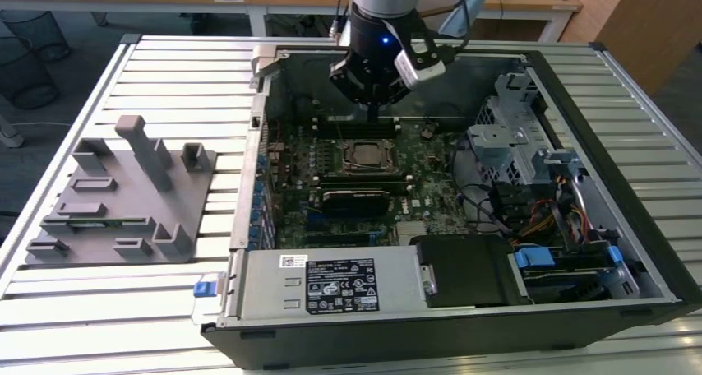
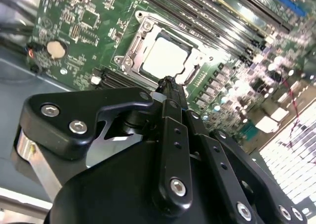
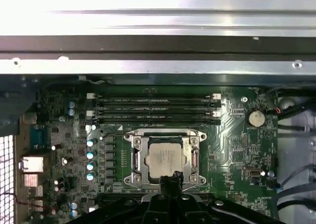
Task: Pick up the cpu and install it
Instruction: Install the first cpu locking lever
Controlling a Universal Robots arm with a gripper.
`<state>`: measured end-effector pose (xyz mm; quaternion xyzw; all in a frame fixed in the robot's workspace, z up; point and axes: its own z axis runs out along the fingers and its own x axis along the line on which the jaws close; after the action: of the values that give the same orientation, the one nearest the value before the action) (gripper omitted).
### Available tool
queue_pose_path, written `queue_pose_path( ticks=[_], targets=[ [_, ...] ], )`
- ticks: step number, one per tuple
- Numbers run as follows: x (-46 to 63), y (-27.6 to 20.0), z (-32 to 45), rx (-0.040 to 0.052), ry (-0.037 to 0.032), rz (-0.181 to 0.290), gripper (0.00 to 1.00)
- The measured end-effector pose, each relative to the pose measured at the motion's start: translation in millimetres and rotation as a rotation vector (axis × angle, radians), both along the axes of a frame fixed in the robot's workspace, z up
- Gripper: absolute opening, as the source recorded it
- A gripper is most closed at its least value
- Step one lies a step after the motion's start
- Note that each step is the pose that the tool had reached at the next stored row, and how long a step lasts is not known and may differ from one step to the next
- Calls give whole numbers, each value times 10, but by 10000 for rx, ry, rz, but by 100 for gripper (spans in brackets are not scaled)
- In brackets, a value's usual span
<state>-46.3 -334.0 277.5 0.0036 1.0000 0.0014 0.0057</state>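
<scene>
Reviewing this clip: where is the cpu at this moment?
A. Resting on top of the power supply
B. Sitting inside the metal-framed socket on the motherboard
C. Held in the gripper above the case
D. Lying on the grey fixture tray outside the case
B. In both wrist views the cpu lies flat within the socket frame on the motherboard, with the gripper poised just off its edge, carrying nothing.

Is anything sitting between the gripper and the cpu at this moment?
Nothing visible does. The cpu already lies inside the metal-framed socket on the motherboard, and the gripper hangs just above its edge with open air between them in both wrist views.
</scene>
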Motion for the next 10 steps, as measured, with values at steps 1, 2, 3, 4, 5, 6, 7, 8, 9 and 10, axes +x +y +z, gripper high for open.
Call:
queue_pose_path(
  ticks=[1,2,3,4,5,6,7,8,9,10],
  targets=[
    [0,0,-2,-1,1,179,11],
    [0,0,-5,0,0,359,11],
    [0,0,-9,1,-1,540,11],
    [0,0,-15,1,0,718,11],
    [0,0,-19,0,0,900,11],
    [-1,0,-22,-1,1,1044,11],
    [-12,-3,-23,-2,-1,1085,11],
    [-36,-4,-23,-1,-9,1091,11],
    [-59,-3,-24,1,-15,1089,11],
    [-82,-3,-24,1,-19,1089,11]
  ],
)
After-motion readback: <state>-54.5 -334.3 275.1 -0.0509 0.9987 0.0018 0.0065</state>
